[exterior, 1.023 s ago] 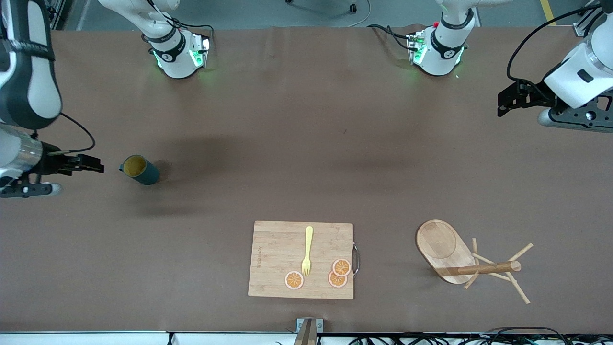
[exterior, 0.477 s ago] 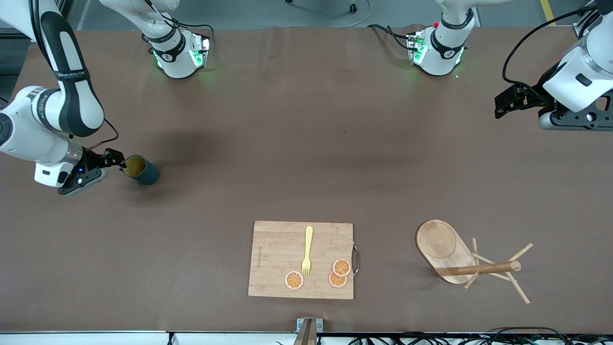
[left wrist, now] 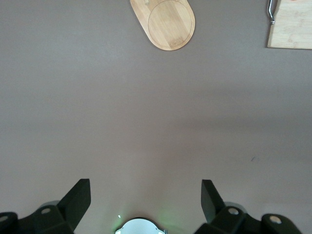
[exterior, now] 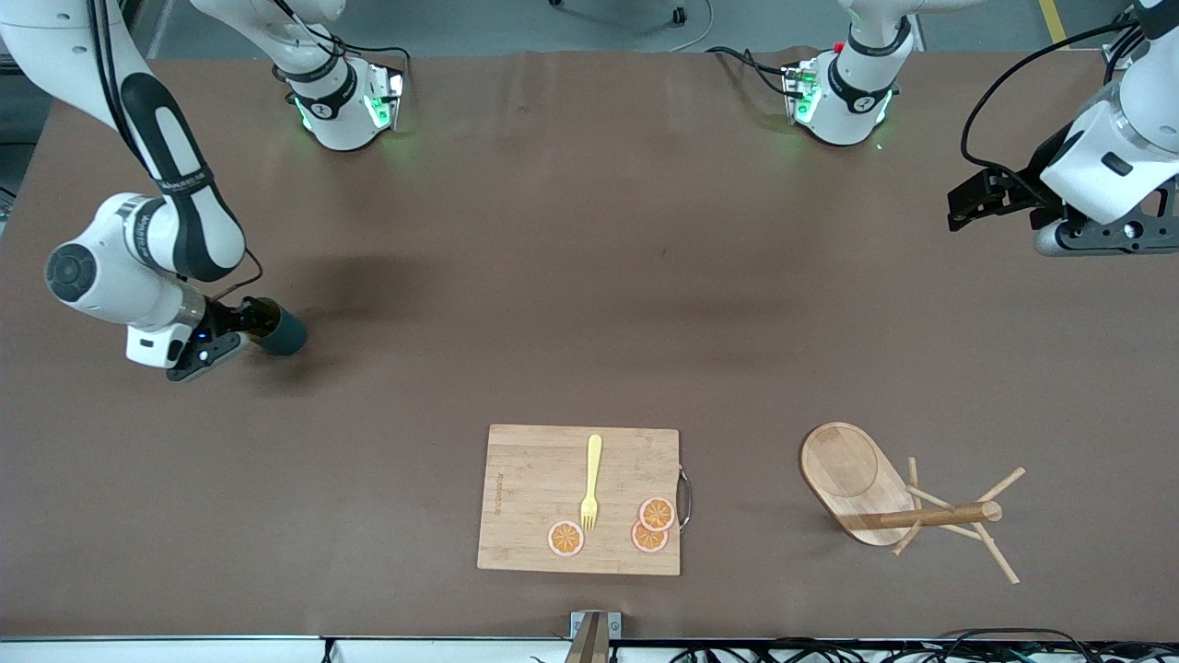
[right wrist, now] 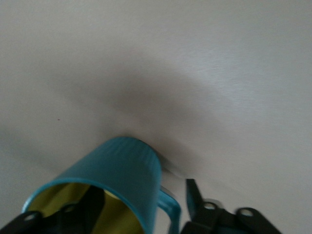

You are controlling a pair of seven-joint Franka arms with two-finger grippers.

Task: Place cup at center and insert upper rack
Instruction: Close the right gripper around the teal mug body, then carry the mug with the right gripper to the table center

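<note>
The dark teal cup (exterior: pixel 279 332) with a yellow inside stands toward the right arm's end of the table. My right gripper (exterior: pixel 247 319) is at its rim and open. In the right wrist view the cup (right wrist: pixel 122 168) fills the lower part. One finger (right wrist: pixel 90 207) is inside it and the other finger (right wrist: pixel 195 197) is outside beside the handle. The wooden upper rack (exterior: pixel 884 497) stands upright toward the left arm's end, near the front camera. My left gripper (exterior: pixel 963 204) hangs open and empty over bare table and waits. The rack's oval base (left wrist: pixel 168 22) shows in the left wrist view.
A rectangular wooden cutting board (exterior: pixel 580 499) with a yellow fork (exterior: pixel 590 481) and orange slices (exterior: pixel 649 525) lies near the front edge in the middle. Its corner (left wrist: pixel 292 29) shows in the left wrist view. The brown table (exterior: pixel 589 276) spans the whole view.
My right arm has swung in and brought its gripper from beside the cup to its rim, one finger now inside. The left gripper has shifted only slightly. The cup and rack have not moved.
</note>
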